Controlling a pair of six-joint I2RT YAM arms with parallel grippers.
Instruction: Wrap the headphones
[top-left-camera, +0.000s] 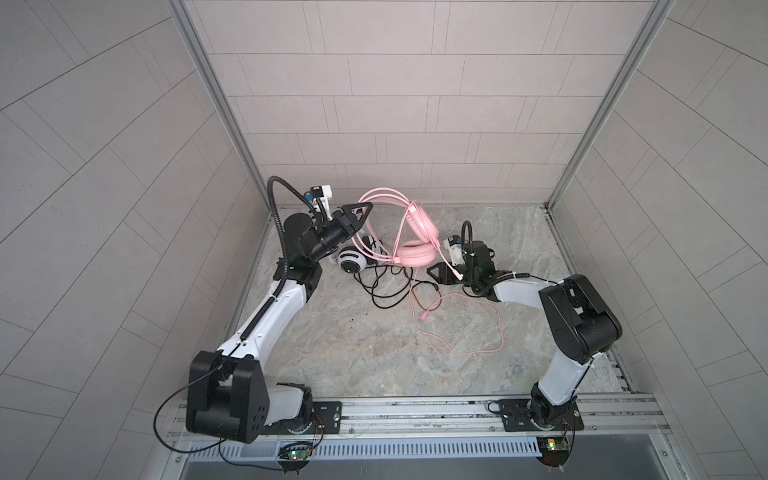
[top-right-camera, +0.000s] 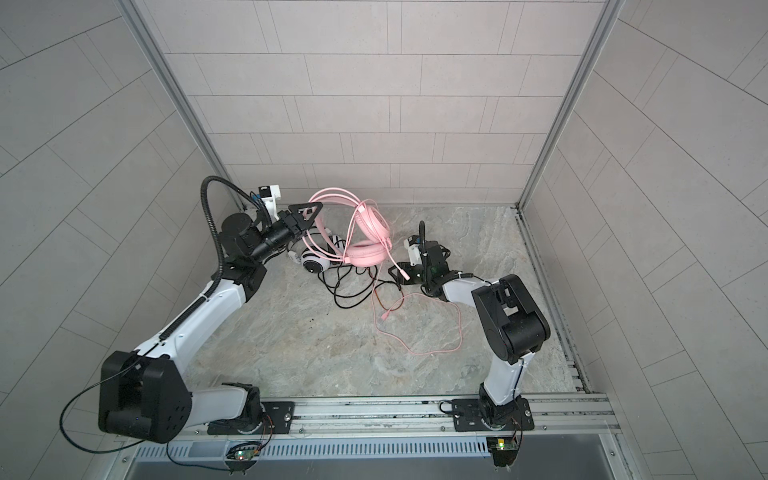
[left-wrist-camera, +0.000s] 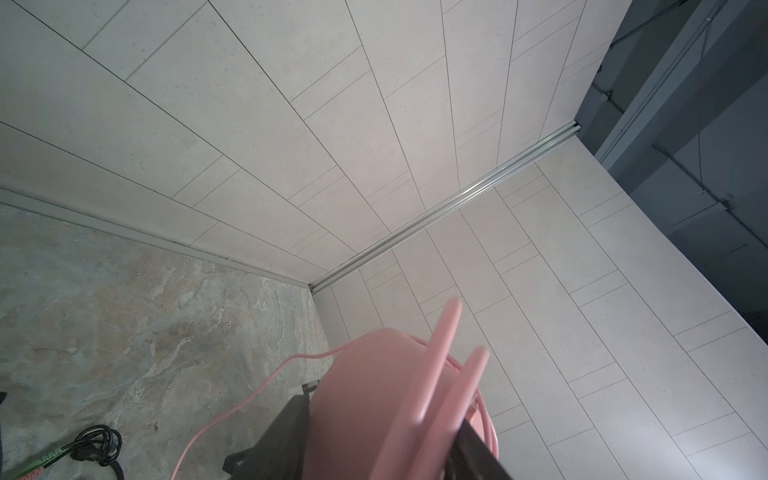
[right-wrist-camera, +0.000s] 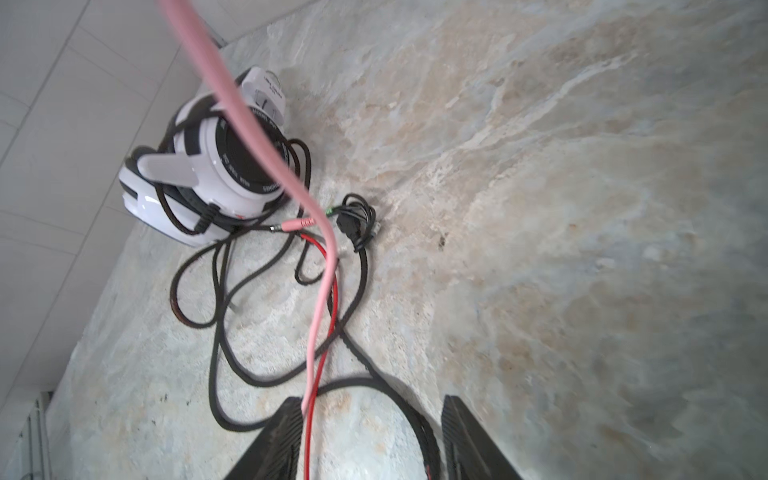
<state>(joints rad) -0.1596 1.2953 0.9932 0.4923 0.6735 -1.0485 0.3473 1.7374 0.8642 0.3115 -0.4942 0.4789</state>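
Observation:
The pink headphones (top-left-camera: 415, 249) hang above the table by their headband, with my left gripper (top-left-camera: 360, 210) shut on that band near the back wall. Pink cable is looped round the band. In the left wrist view the pink headset (left-wrist-camera: 374, 395) fills the space between the black fingers. The rest of the pink cable (right-wrist-camera: 322, 299) drops to the table and lies in a loose loop. The white-and-black headphones (top-left-camera: 352, 259) lie under the pink pair, black cable (right-wrist-camera: 214, 353) tangled beside them. My right gripper (top-left-camera: 440, 274) is low over the table, open; the pink cable rests against one finger.
The marble tabletop (top-left-camera: 374, 365) is boxed in by tiled walls at the back and both sides. An aluminium rail (top-left-camera: 415, 409) carrying both arm bases runs along the front edge. A thin red wire (right-wrist-camera: 309, 436) lies between my right fingers beside the pink cable.

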